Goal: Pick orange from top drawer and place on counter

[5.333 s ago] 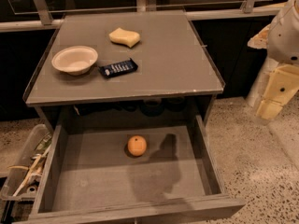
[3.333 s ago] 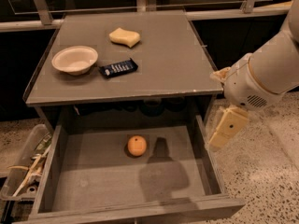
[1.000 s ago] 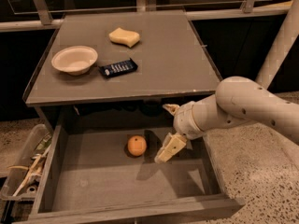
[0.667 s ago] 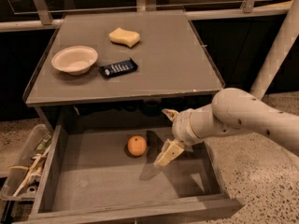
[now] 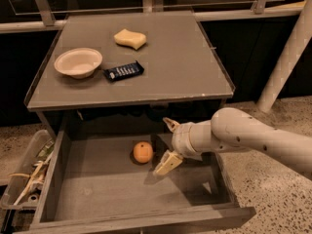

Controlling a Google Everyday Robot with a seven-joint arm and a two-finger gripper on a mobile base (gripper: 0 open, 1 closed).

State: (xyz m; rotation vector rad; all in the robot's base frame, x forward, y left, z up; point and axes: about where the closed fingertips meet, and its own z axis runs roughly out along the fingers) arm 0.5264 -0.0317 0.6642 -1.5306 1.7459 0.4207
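The orange (image 5: 143, 152) lies on the bare bottom of the open top drawer (image 5: 102, 191), a little back of its middle. My gripper (image 5: 166, 144) reaches in from the right, inside the drawer and just right of the orange, a short gap from it. Its two tan fingers are spread apart, one up near the drawer's back (image 5: 171, 124) and one lower (image 5: 168, 163), with nothing between them. The counter (image 5: 185, 57) tops the cabinet above the drawer.
On the counter stand a pale bowl (image 5: 78, 62), a dark wrapped bar (image 5: 123, 71) and a yellow sponge (image 5: 129, 38). A clear bin of clutter (image 5: 25, 179) sits left of the drawer. A white pole (image 5: 285, 57) stands at the right on the speckled floor.
My arm has swung in from the right and come down into the drawer, moving left until the gripper is beside the orange. The orange has not moved.
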